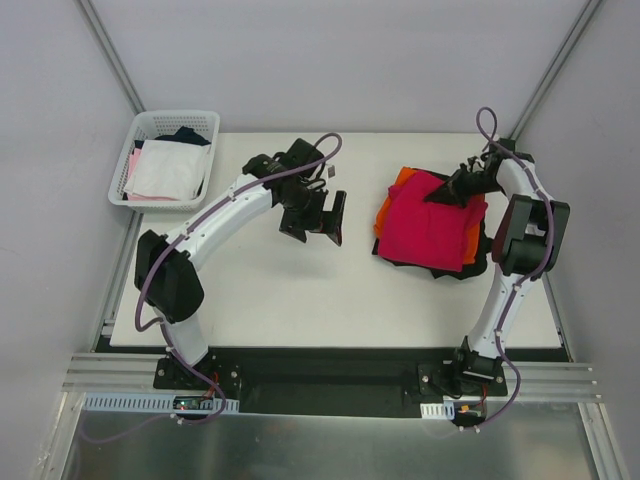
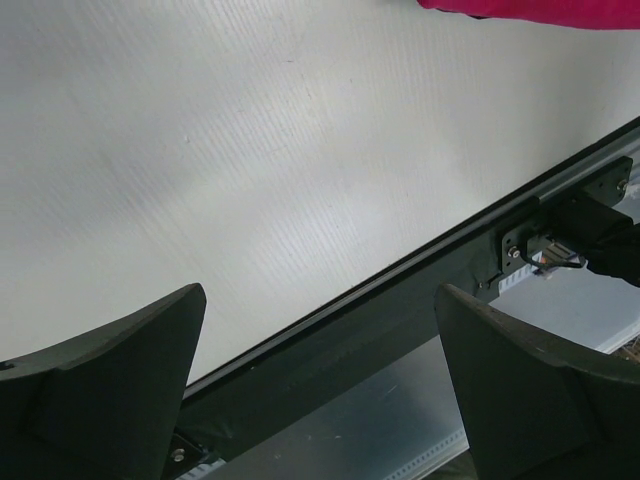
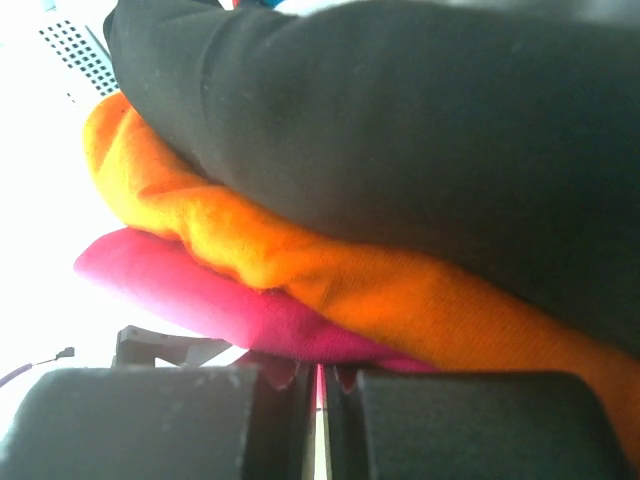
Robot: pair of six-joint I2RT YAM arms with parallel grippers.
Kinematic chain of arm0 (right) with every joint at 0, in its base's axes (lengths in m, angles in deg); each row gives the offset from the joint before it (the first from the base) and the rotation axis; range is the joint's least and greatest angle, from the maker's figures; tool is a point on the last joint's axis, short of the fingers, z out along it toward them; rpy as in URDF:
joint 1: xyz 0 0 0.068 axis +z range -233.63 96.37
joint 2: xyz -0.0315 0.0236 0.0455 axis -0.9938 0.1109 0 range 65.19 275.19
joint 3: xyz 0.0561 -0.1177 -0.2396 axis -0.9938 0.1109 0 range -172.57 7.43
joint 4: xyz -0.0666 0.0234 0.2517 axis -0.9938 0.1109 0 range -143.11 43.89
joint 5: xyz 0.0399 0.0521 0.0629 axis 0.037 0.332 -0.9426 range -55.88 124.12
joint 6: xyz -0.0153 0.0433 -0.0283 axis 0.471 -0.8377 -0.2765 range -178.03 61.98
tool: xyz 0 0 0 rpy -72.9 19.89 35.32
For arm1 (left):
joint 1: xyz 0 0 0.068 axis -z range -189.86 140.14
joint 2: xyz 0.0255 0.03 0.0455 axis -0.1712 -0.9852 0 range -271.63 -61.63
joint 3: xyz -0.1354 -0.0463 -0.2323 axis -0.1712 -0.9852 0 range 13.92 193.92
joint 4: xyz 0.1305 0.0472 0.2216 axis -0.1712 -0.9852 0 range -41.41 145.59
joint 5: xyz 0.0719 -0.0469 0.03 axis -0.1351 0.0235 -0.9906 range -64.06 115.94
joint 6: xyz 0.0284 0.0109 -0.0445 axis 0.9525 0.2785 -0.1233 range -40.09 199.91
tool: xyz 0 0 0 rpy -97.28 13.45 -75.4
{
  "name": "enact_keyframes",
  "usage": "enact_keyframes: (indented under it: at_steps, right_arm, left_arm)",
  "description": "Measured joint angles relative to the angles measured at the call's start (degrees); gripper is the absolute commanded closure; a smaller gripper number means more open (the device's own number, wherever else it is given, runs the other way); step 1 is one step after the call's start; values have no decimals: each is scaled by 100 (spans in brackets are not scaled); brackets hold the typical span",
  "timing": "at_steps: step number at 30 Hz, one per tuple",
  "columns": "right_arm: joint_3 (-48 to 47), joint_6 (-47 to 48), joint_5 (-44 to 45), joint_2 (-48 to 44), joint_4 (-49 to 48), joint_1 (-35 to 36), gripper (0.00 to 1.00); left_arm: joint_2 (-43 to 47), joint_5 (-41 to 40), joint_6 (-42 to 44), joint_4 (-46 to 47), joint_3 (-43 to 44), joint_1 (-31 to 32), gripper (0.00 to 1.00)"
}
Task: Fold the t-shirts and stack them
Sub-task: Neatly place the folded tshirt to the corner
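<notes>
Three t-shirts lie stacked at the table's right. The crimson-magenta one (image 1: pixel 430 225) is on top, the orange one (image 1: pixel 384 212) peeks out at the left, and the black one (image 1: pixel 478 256) sticks out underneath. My right gripper (image 1: pixel 452 187) sits over the back middle of the stack, shut on a fold of the crimson-magenta shirt. In the right wrist view the magenta cloth (image 3: pixel 180 290) runs into the closed right gripper (image 3: pixel 320 378), with orange (image 3: pixel 400 290) and black (image 3: pixel 400 120) layers against it. My left gripper (image 1: pixel 322 215) hangs open over bare table, left of the stack, with nothing between its fingers (image 2: pixel 150 370).
A white mesh basket (image 1: pixel 213 122) holding white (image 1: pixel 165 170) and pink garments stands at the back left corner. The left wrist view shows the table's near edge with its black rail (image 2: pixel 400 310) and a strip of the magenta shirt (image 2: pixel 540 8) at the top.
</notes>
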Motion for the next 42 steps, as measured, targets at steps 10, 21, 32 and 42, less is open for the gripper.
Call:
enact_keyframes:
  at_steps: [10, 21, 32, 42]
  right_arm:
    - [-684, 0, -487, 562, 428, -273, 99]
    - [-1281, 122, -750, 940, 546, -713, 99]
    - [-350, 319, -1342, 393, -452, -855, 99]
    - [-313, -149, -1464, -356, -1091, -914, 99]
  left_arm:
    - [-195, -173, 61, -208, 372, -2, 1]
    - [-634, -162, 59, -319, 710, -42, 1]
    - [-826, -68, 42, -354, 975, -116, 1]
    - [-1196, 223, 4, -313, 1292, -190, 1]
